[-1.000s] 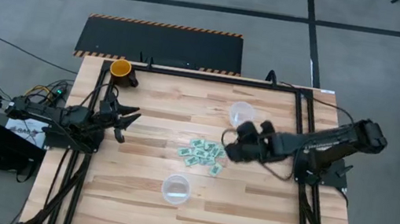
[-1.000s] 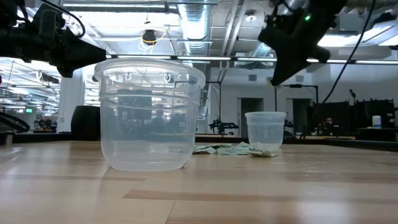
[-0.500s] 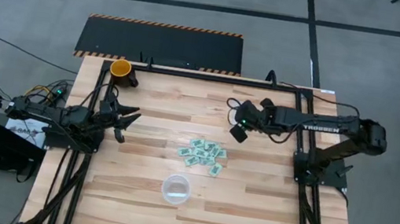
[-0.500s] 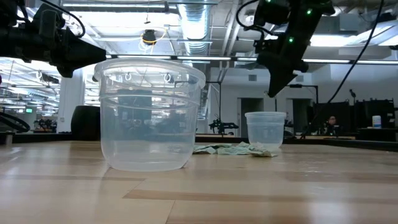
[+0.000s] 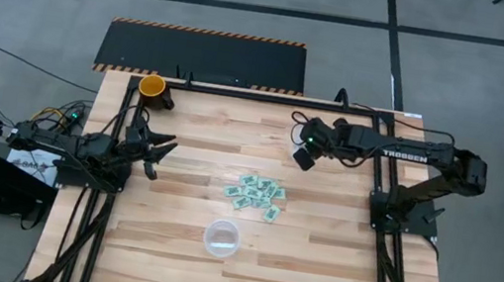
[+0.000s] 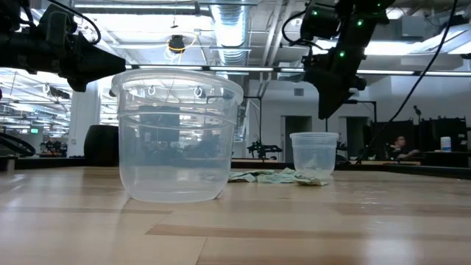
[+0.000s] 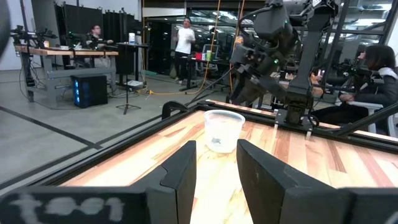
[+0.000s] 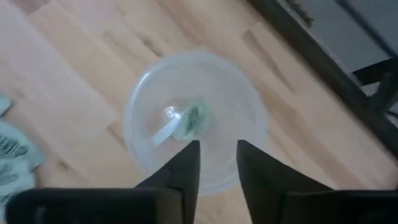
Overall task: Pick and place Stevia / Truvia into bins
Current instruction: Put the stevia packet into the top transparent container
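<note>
Right gripper (image 5: 303,157) position: above the far clear cup (image 8: 195,118).
My jaws stand slightly apart, empty; one green-and-white packet (image 8: 190,121) lies in the cup directly beneath them. Remaining packets (image 5: 256,195) lie mid-table. My left gripper (image 5: 158,150) waits at the left edge, open.

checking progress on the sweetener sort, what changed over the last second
The right hand went from the edge of the packet pile to above the far clear cup, fingers now open; a packet lies in that cup. The left hand, the near cup and the pile stayed put.
</note>
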`<state>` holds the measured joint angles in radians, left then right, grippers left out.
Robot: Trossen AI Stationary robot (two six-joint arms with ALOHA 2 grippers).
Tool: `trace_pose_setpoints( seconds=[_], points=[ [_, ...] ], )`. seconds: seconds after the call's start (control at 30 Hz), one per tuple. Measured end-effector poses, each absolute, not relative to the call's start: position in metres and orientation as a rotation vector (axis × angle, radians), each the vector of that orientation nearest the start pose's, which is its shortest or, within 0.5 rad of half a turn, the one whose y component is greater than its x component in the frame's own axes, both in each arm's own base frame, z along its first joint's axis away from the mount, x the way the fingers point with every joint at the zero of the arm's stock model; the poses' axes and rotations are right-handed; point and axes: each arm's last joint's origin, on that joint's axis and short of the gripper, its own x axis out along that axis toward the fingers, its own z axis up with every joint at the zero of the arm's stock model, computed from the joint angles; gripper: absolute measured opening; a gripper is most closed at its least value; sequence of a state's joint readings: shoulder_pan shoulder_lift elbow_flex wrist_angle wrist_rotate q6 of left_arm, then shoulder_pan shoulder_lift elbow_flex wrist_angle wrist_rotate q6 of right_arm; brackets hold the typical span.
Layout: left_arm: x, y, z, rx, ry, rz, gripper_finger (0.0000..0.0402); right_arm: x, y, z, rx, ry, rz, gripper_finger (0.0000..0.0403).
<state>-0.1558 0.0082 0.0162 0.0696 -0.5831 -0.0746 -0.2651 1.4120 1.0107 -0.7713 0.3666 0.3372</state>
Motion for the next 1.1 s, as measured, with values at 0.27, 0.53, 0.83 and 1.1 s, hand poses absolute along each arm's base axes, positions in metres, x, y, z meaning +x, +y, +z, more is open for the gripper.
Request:
trace_pose_setpoints(
  seconds=[0.27,0.53,0.83,1.1],
  points=[
    [0.094,0.001,0.175,-0.102,-0.089,0.424,0.0104,0.258,-0.043,0.234,0.413,1.15,-0.434,0.0144],
    [0.094,0.001,0.175,-0.102,-0.089,0.425,0.0104,0.266,0.023,0.234,0.408,1.121,-0.239,0.0142],
    [0.094,0.001,0.175,-0.101,-0.088,0.425,0.0104,0.285,0.058,0.224,0.374,0.928,-0.298,0.0142],
    [0.094,0.001,0.175,-0.101,-0.088,0.424,0.0104,0.306,0.066,0.178,0.41,1.073,-0.269,0.0144]
  ],
)
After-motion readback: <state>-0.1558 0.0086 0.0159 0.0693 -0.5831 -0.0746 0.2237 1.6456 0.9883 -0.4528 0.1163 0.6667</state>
